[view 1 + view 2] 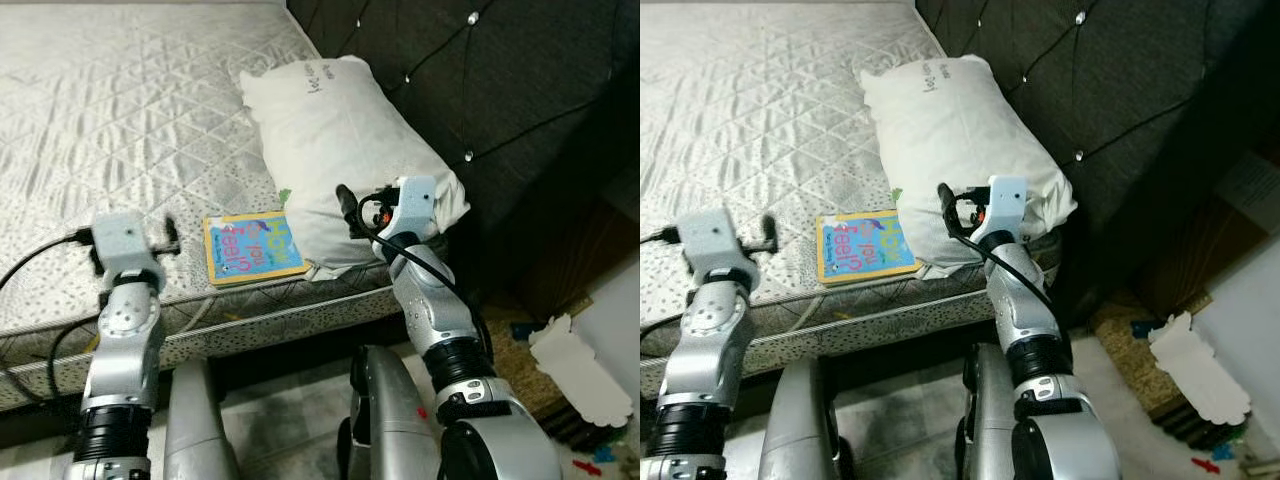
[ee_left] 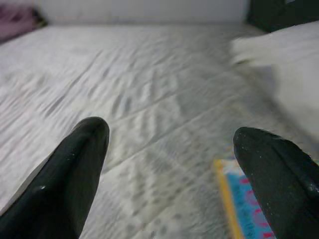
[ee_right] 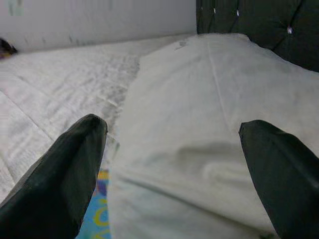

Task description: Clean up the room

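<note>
Your right gripper (image 3: 169, 164) is up by the near edge of the bed (image 1: 120, 120), and its two black fingers (image 3: 60, 174) are wide apart with nothing between them. Right in front of it is the white pillow (image 1: 340, 150). The pillow is very close to the fingertips, but you cannot tell if they touch it. Behind the pillow is the dark padded headboard (image 1: 480, 80).

Your left gripper (image 2: 169, 169) is also at the near edge of the bed, well apart from the right one. Its fingers (image 2: 70, 174) are spread open too and hold nothing. They point out over the grey quilted bed top.

The picture book (image 1: 250, 248) lies flat on the bed between your two grippers. It is just to the left of the right gripper and to the right of the left one. One end of the book is tucked under the near corner of the pillow.

Down on the floor, to the right of your right arm, there is a torn white sheet (image 1: 575, 370) and a few small bright bits (image 1: 600, 455).
</note>
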